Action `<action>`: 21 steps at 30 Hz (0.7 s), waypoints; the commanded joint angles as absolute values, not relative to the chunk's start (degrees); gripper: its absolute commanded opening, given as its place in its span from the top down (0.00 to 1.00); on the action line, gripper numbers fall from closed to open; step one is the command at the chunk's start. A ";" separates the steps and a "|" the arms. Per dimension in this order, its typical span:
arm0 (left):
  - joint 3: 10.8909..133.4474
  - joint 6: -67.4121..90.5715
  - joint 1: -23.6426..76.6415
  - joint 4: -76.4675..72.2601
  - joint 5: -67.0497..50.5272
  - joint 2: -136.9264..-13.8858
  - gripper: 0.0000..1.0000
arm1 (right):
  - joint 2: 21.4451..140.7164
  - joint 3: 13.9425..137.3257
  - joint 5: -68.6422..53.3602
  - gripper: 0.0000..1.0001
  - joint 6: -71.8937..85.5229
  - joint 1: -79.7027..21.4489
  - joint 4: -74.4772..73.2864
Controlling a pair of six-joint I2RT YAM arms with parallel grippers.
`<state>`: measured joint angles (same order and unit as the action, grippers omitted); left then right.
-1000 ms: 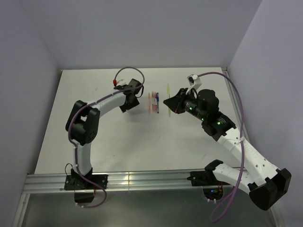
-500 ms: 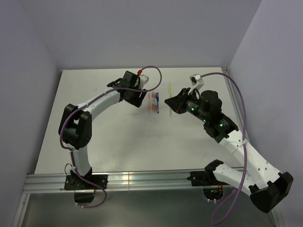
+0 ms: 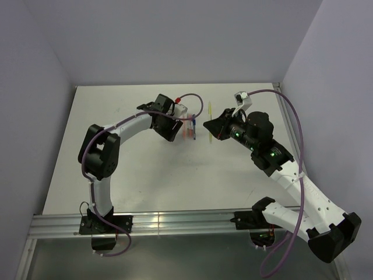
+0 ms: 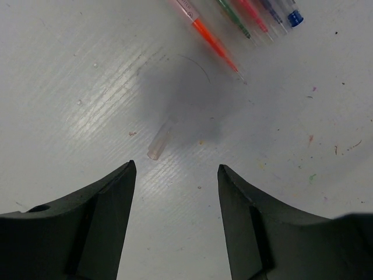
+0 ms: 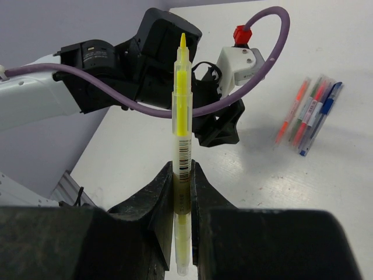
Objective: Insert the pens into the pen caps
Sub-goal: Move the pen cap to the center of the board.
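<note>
My right gripper (image 5: 182, 169) is shut on a yellow pen (image 5: 182, 99) and holds it level above the table, tip toward the back; in the top view the right gripper (image 3: 208, 125) is just right of the pen row. Several pens (image 3: 189, 126) in orange, green, red and blue lie side by side on the table; they also show in the left wrist view (image 4: 213, 41) and the right wrist view (image 5: 309, 116). A small clear pen cap (image 4: 161, 139) lies on the table just ahead of my open, empty left gripper (image 4: 176, 169). The left gripper (image 3: 172, 134) hangs just left of the pen row.
The white table (image 3: 128, 169) has walls on three sides and a metal rail (image 3: 175, 223) along the near edge. The left arm's purple cable (image 5: 192, 108) loops behind the yellow pen in the right wrist view.
My left gripper has swung right and toward the pen row, turning at the wrist, and now points down beside it. The right gripper with the yellow pen has barely moved.
</note>
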<state>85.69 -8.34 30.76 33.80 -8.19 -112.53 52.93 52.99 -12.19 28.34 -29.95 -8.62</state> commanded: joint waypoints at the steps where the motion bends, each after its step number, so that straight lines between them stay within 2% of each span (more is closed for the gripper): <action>1: 86.66 -9.58 30.85 32.61 -8.36 -114.69 0.37 | 52.21 53.52 -10.99 1.00 27.07 -29.44 -7.38; 18: 92.11 -10.28 29.71 31.29 -5.89 -120.06 0.40 | 52.21 53.70 -10.11 1.00 26.54 -29.36 -7.91; 21: 92.98 -10.20 29.62 32.16 -6.06 -121.20 0.44 | 52.29 53.61 -10.02 1.00 26.54 -29.36 -7.91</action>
